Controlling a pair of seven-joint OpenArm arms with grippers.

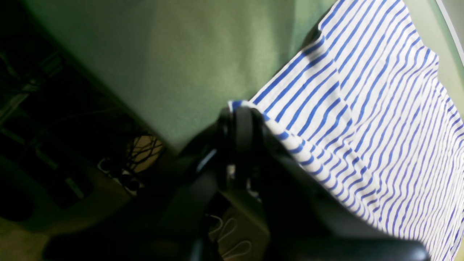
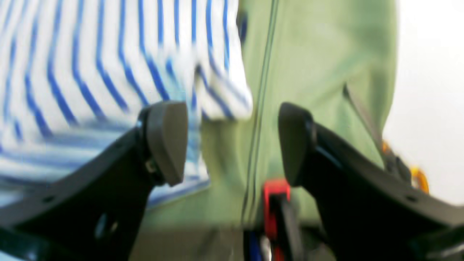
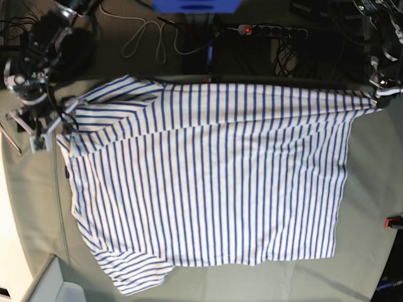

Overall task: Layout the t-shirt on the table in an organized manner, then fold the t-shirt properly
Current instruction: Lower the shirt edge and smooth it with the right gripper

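T-shirt [image 3: 208, 176] cloth, soft white cotton with thin blue stripes, lies spread across most of the desk [image 3: 371, 189], which is covered in pale grey-green fabric with faint crease lines. One short sleeve sits at the near left and the other at the far left, both slightly rumpled.

At the far right corner, the left gripper [image 1: 241, 116] has its dark jaws pressed together, pinching the shirt's hem corner, and the fabric pulls taut from it in shallow ripples. Only the left wrist view shows this pinch up close.

The right gripper [image 2: 232, 141] stands spread wide by the far left sleeve, holding nothing; its wrist view alone shows the rounded grey pads [image 2: 168, 139] and a small red clamp [image 2: 275, 203] at the desk edge.
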